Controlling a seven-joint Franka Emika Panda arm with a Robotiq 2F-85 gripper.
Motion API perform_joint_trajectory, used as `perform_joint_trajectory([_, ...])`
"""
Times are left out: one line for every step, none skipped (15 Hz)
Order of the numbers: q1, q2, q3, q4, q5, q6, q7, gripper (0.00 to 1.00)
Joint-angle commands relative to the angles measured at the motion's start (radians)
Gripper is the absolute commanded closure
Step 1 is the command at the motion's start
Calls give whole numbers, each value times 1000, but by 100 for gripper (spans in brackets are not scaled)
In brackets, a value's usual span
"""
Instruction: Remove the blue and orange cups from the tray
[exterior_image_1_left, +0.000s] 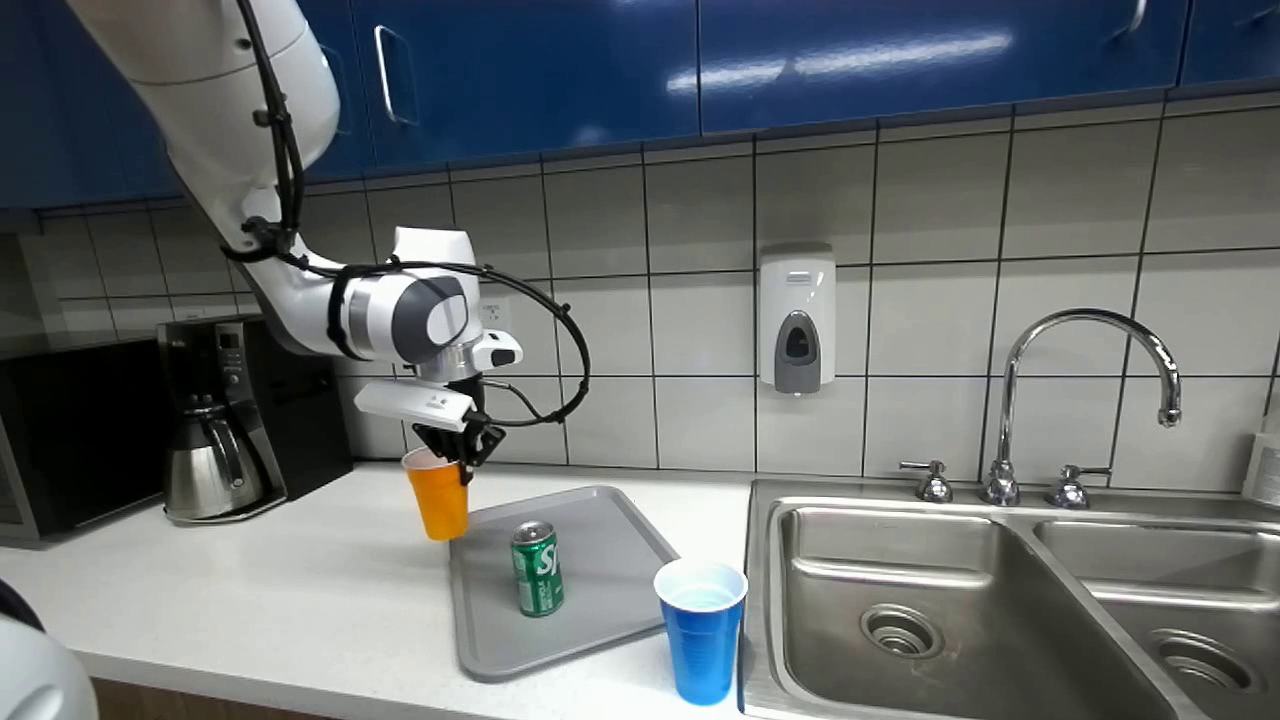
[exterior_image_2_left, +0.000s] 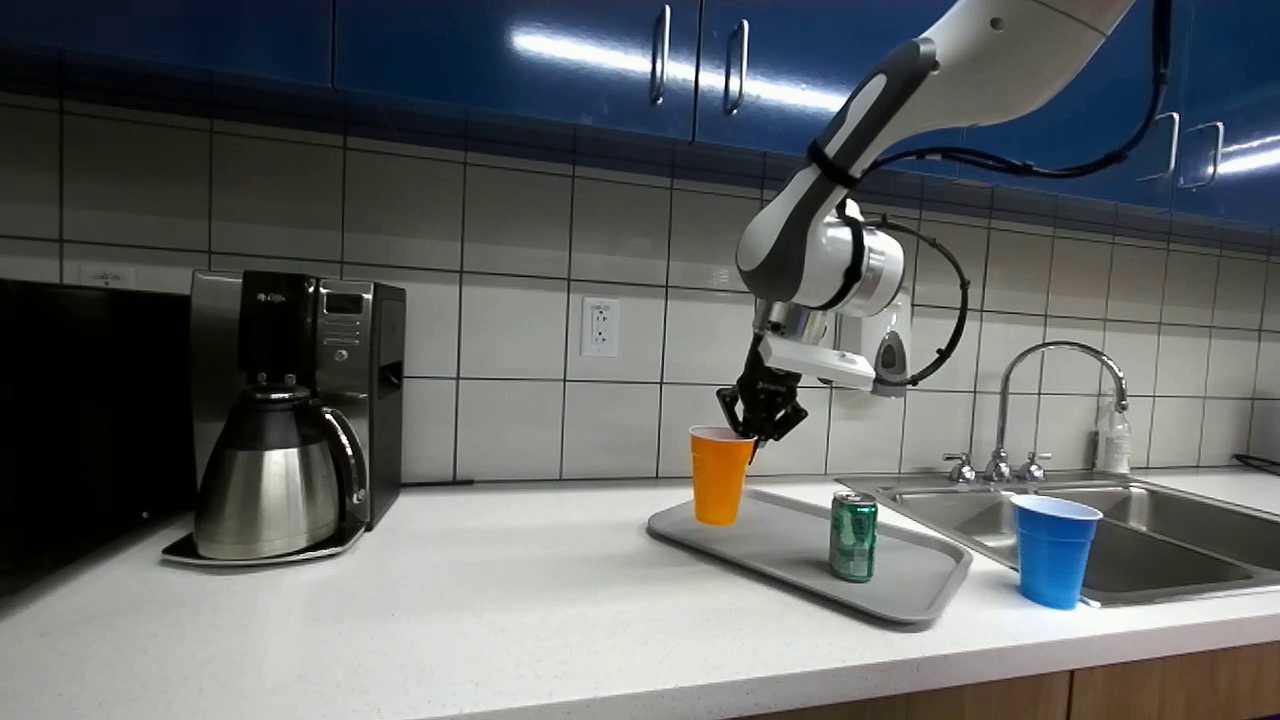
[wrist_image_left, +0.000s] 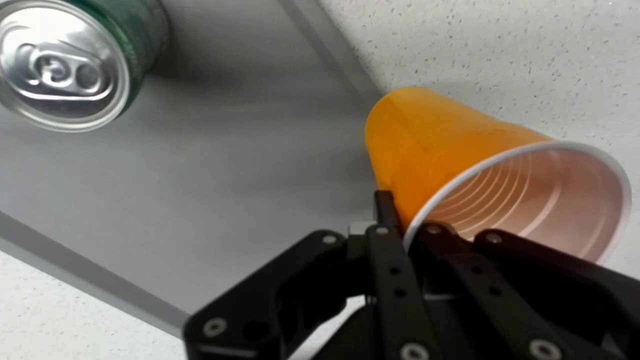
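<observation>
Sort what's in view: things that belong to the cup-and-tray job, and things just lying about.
For the job:
grey tray
orange plastic cup, held in the gripper
blue plastic cup, off the tray

Just there:
green soda can, on the tray
coffee maker and steel carafe
wall soap dispenser
steel sink and faucet

In both exterior views: glossy blue cabinets at 12 o'clock, reflected light streaks across them; pale, dark-grouted tile wall beneath; white counter from 8 round to 6 o'clock, brown wood fronts below; chrome faucet at 3 o'clock, steel sink at 4.
</observation>
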Motion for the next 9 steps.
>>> perform_joint_trajectory([4,-48,17,-41,44,-24,-43,99])
perform_joint_trajectory([6,-49,21,-47,48,-23,-48,99])
perform_joint_trajectory([7,-51,24,-52,54,-25,-54,99])
perform_joint_trajectory([9,-53,27,-59,59,-23,-62,99])
perform_joint_trajectory([11,-56,29,-66,64,-24,-70,99])
perform_joint_trajectory([12,-58,31,-72,69,-24,-78,99])
perform_joint_trajectory([13,-59,34,-79,72,-25,-84,99])
perform_joint_trajectory([15,-60,36,-85,72,-25,-89,99])
perform_joint_trajectory([17,-61,36,-91,70,-23,-91,99])
